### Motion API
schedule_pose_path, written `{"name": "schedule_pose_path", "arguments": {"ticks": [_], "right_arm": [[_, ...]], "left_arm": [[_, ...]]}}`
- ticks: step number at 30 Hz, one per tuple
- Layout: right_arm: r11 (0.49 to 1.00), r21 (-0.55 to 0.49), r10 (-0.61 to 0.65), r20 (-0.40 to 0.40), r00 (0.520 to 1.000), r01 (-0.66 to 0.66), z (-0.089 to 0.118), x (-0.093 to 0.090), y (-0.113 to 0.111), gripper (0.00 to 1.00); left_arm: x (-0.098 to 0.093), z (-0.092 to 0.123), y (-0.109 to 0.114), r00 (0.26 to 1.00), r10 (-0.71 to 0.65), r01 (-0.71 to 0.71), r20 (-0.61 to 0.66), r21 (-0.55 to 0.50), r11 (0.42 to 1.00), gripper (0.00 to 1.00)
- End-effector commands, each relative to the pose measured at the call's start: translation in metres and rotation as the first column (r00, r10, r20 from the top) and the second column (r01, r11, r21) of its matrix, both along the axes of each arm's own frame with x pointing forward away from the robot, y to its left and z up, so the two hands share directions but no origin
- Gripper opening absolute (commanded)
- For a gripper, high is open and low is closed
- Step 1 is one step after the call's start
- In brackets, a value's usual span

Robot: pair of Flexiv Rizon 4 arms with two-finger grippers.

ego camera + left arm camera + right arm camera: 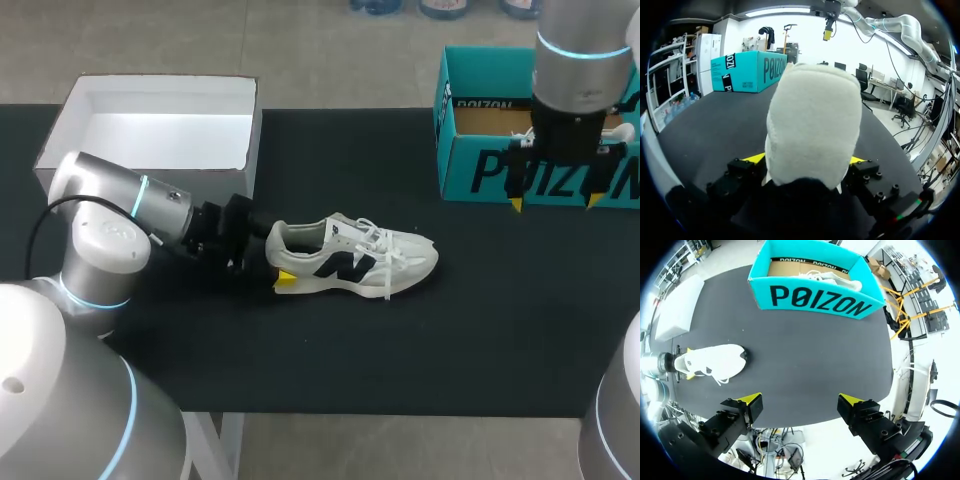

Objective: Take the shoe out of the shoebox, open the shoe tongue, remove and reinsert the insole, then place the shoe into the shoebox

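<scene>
A white shoe (pixel 350 260) with a dark side logo stands upright on the black table, toe toward the right. My left gripper (pixel 280 265) holds its heel. In the left wrist view the padded heel (pixel 812 125) fills the gap and a yellow fingertip (pixel 754 158) presses on each side. The teal shoebox (pixel 480 170) stands open at the back right, with another white shoe (pixel 835 280) inside. My right gripper (pixel 552 203) hangs open and empty high above the table in front of the box. From there the shoe (pixel 715 362) lies far off to its side.
A white open box (pixel 150 90) stands at the back left, just behind my left arm. The black table (pixel 400 360) stretches bare in front of the shoe and between the shoe and the teal shoebox (pixel 747 70).
</scene>
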State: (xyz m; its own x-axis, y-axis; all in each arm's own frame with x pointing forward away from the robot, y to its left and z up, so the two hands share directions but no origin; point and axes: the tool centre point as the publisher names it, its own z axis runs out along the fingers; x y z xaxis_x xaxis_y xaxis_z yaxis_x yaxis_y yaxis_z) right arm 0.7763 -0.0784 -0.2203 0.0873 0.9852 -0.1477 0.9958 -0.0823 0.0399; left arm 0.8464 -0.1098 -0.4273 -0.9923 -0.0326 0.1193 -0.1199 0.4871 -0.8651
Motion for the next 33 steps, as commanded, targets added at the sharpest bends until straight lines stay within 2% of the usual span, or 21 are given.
{"name": "schedule_pose_path", "arguments": {"ticks": [1,15,17,23,30,33], "right_arm": [[1.000,-0.025,0.004,0.011,1.000,-0.004,-0.004,-0.001,0.008,1.00],[1.000,-0.025,0.004,0.011,1.000,-0.004,-0.004,-0.001,0.008,1.00],[0.998,-0.026,-0.052,0.047,0.998,0.054,-0.005,-0.002,0.021,1.00],[0.987,-0.018,-0.158,0.070,0.985,0.160,-0.007,-0.004,0.068,1.00],[0.986,-0.003,-0.168,0.125,0.978,0.169,-0.006,-0.009,0.123,1.00],[0.980,0.014,-0.197,0.100,0.975,0.196,-0.009,-0.012,0.149,1.00]], "left_arm": [[0.000,-0.002,-0.001,1.000,-0.001,0.001,0.000,0.000,1.000,0.00],[0.000,-0.002,-0.001,1.000,-0.001,0.001,0.000,0.000,1.000,0.00],[0.000,-0.002,-0.001,1.000,-0.001,0.001,0.000,0.000,1.000,0.00],[0.000,-0.002,-0.001,1.000,-0.001,0.001,0.000,0.000,1.000,0.00],[0.000,-0.002,-0.001,1.000,-0.001,0.001,0.000,0.000,1.000,0.00],[0.000,-0.002,-0.001,1.000,-0.001,0.001,0.000,0.000,1.000,0.00]]}}
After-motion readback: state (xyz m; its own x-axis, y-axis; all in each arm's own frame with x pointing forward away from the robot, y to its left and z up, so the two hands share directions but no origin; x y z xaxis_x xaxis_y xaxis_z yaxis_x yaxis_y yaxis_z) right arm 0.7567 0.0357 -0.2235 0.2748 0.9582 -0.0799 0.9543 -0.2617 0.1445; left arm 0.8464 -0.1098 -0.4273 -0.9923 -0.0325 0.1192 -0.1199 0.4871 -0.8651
